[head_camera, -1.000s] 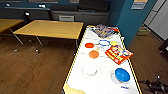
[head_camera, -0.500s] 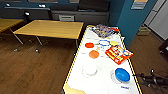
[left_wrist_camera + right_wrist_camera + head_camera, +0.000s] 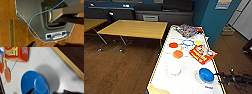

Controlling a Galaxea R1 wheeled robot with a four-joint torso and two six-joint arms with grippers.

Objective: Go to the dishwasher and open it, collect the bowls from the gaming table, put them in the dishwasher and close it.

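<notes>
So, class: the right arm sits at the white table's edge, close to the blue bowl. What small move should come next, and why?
Probably ease the right gripper a little further toward the blue bowl and down to its rim. In the head view the gripper hangs just beside the bowl, not yet on it, and the right wrist view shows the bowl close below on the white table.

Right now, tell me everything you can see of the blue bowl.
The blue bowl is round, shallow and bright blue, with a plastic look. It sits upright on the white gaming table near its yellow rim on the robot's right, over a pale round patch. The red game box lies beyond it, apart. The right end effector hovers beside it.
</notes>
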